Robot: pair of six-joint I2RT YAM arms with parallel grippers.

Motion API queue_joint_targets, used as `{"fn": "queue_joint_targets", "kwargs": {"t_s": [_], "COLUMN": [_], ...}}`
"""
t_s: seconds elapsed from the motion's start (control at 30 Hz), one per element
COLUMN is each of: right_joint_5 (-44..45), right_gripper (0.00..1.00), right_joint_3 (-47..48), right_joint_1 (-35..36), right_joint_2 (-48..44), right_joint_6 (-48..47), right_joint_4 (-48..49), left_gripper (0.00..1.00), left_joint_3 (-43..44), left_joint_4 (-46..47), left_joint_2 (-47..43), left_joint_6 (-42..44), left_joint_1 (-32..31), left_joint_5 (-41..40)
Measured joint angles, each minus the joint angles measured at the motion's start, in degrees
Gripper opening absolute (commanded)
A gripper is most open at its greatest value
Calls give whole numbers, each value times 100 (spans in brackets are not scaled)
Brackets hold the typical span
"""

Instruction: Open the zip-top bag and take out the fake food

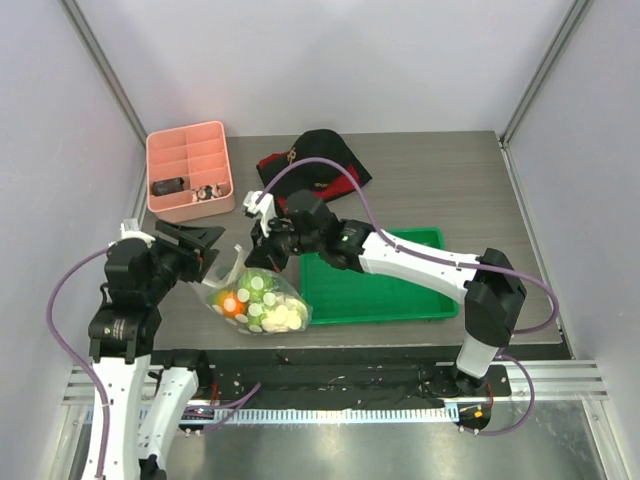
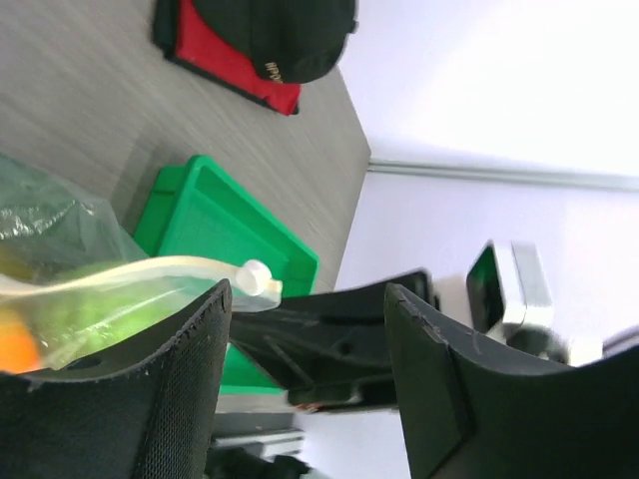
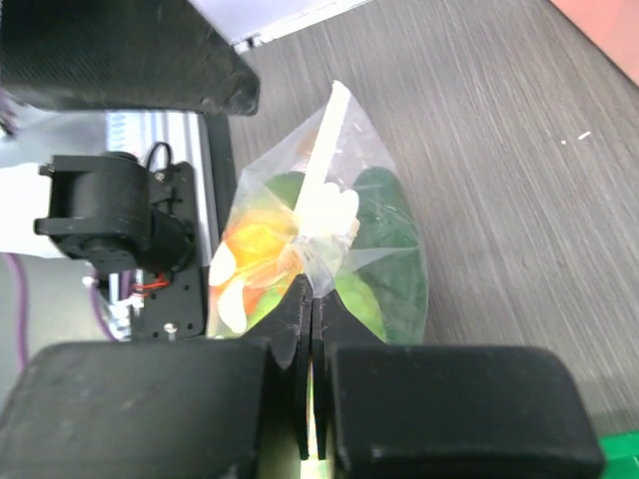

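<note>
Top external view: the zip-top bag (image 1: 258,300) lies on the counter (image 1: 430,170) just left of the green tray (image 1: 390,295), its mouth lifted toward the back where the right pincer (image 1: 267,252) pinches it, while the left pincer (image 1: 205,250) stands spread just beside its left edge. Left wrist view: the zip strip (image 2: 150,271) runs crosswise, its end poking past one finger into the gap, contact unclear. Right wrist view: the jaws are pressed together on film beside the strip, the fake food (image 3: 255,244) blurred behind crinkles.

green tray (image 1: 390,295) lies low right of the zip-top bag (image 1: 262,300).
</note>
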Motion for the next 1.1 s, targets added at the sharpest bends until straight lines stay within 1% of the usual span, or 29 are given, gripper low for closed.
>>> {"fn": "queue_joint_targets", "kwargs": {"t_s": [0.03, 0.1, 0.2, 0.27, 0.33, 0.4, 0.57, 0.67, 0.77, 0.87, 0.9, 0.97, 1.07, 1.1], "right_joint_5": [131, 361, 627, 756, 857, 918, 1104, 1152, 1182, 1200, 1207, 1237, 1360, 1425], "right_gripper": [1, 1, 1, 1, 1, 2, 2, 1, 1, 1, 1, 1, 1, 2], "right_joint_3": [24, 50, 52, 87, 122, 127, 127, 127, 157, 236, 258, 282, 313, 319], "right_joint_1": [63, 166, 297, 356, 378, 389, 444, 529, 647, 737, 756, 780, 804, 796], "right_joint_2": [-2, -2, -11, -15, -17, -26, -68, -85, -87, -87, -85, -85, -87, -87], "right_joint_6": [-66, -199, -382, -481, -581, -654, -901, -1060, -1198, -1298, -1329, -1364, -1427, -1458], "right_joint_4": [-61, -140, -219, -293, -361, -404, -470, -507, -551, -645, -669, -721, -804, -833], "left_gripper": [57, 57, 58, 60, 59, 59, 58, 61, 67, 68, 63, 59, 40, 30], "left_joint_3": [149, 422, 914, 1036, 1014, 1010, 1016, 1001, 935, 901, 901, 901, 861, 807], "left_joint_4": [-140, -463, -1241, -1576, -1882, -2105, -2354, -2363, -2312, -2238, -2194, -2103, -1932, -1902], "left_joint_2": [107, 409, 1152, 1464, 1567, 1469, 1274, 1499, 1698, 1873, 1904, 1952, 2022, 2026], "left_joint_6": [-114, -337, -581, -695, -837, -988, -1246, -1300, -1368, -1451, -1471, -1545, -1613, -1617], "left_joint_1": [0, 0, -2, -2, -2, -2, -2, -17, -59, -273, -369, -564, -809, -938], "left_joint_5": [-61, -122, -164, -164, -164, -162, 11, 127, 203, 221, 219, 203, 79, -20]}}
